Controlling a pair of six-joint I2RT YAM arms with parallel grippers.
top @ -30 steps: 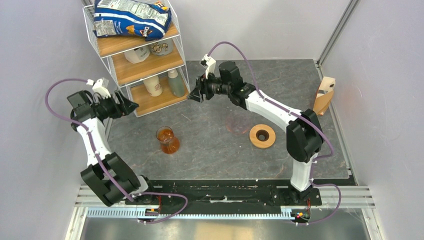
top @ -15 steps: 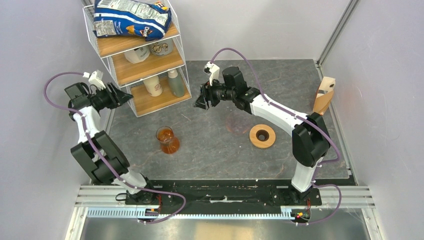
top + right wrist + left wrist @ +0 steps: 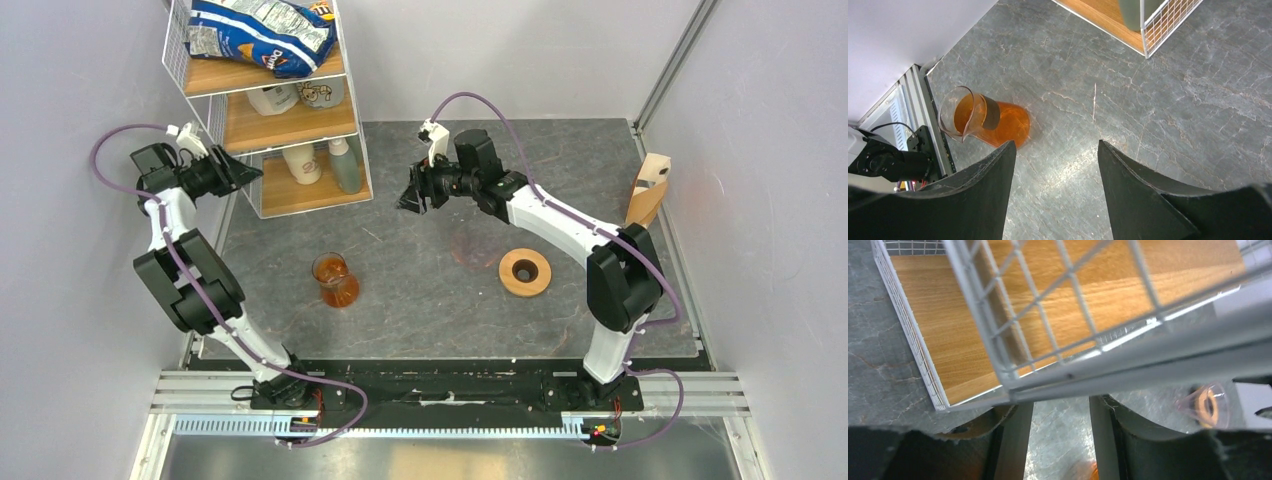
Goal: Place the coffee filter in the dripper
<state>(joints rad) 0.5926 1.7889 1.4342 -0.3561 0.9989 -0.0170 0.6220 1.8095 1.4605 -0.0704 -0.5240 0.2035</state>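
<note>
Swing the right gripper, parted and empty above the table, across to the coffee filter propped in the wooden stand at the right edge, well apart from the dripper. Pinch only the paper's free edge, lightly, without tipping the stand. Centre over the dripper's dark hole before letting go. Left gripper at the wire shelf: merely parted, not clamped on its frame.

An amber glass carafe stands near a wire shelf rack.
</note>
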